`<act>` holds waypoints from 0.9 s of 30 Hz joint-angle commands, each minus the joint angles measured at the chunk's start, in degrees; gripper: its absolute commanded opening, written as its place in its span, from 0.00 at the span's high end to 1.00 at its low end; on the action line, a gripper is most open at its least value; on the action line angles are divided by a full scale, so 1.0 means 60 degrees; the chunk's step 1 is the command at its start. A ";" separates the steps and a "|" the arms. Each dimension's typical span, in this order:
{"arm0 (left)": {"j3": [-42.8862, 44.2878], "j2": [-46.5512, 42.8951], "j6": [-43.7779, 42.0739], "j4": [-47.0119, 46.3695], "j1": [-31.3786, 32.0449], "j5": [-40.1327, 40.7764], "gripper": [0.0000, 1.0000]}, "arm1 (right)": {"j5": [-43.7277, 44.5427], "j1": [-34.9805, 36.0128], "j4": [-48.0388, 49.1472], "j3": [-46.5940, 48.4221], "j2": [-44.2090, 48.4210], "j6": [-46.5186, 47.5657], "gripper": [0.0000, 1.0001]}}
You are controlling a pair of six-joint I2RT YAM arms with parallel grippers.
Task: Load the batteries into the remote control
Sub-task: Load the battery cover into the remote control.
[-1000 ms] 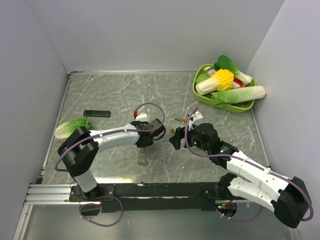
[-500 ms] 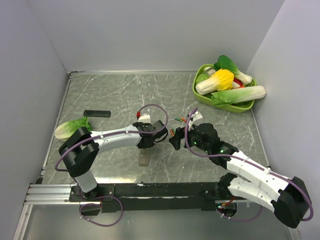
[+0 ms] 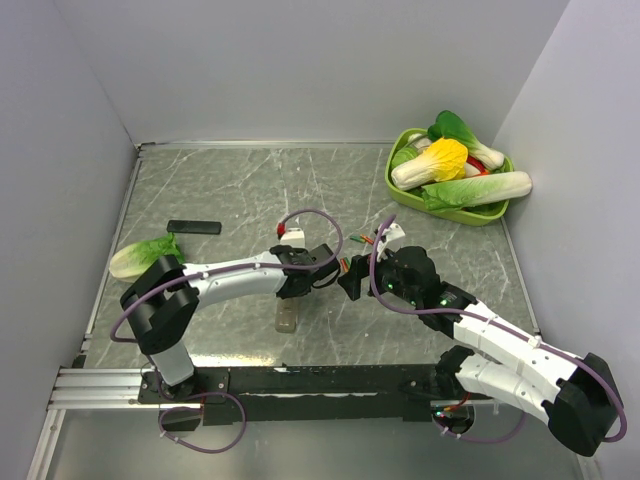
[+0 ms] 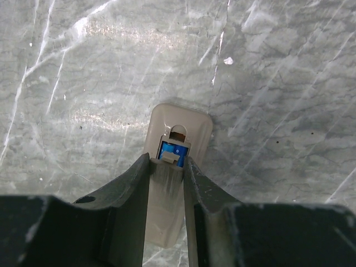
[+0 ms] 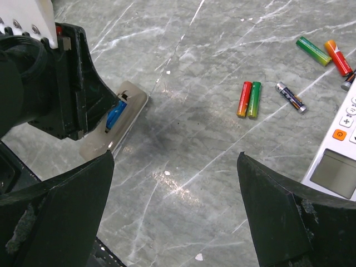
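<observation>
Standing over the remote control [image 4: 183, 125], the left gripper [image 4: 167, 161]: jaws all but closed, tips at the blue recess [image 4: 169, 151]; whether they pinch anything cannot be told. The right gripper [image 5: 175, 158]: spread wide, empty, above the marble table [image 5: 183, 33]. Remote back-up at its 10 o'clock; loose batteries [image 5: 249, 99] at 1 o'clock; wider white remote [image 5: 334, 161] at 3 o'clock.

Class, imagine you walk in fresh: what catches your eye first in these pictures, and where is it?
The green tray heaped with bright vegetables in the far right corner stands out first. Mid-table, the left gripper is right at the remote control, its blue recess showing, with colourful batteries scattered nearby.
</observation>
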State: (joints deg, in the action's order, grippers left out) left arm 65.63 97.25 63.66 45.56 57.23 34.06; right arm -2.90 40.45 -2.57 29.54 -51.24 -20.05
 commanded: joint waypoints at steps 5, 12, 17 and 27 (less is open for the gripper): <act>0.0342 0.0285 0.0039 0.0244 0.0158 0.0563 0.94 | -0.0118 -0.0032 0.0384 0.0042 -0.0043 -0.0041 0.00; 0.0342 0.0213 0.0142 0.0156 0.0203 0.0856 0.96 | -0.0162 -0.0032 0.0633 0.0043 -0.0087 -0.0042 0.00; 0.0254 0.0110 0.0157 -0.0034 0.0246 0.0900 0.96 | -0.0162 -0.0047 0.0633 0.0028 -0.0087 -0.0056 0.00; 0.0049 0.0139 0.0128 -0.0299 0.0320 0.0753 0.96 | -0.0162 -0.0047 0.0589 0.0013 0.0000 -0.0071 0.00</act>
State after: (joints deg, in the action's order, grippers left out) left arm 65.67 98.85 63.99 44.97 58.57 37.58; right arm -3.73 40.45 -1.67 29.54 -51.75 -20.08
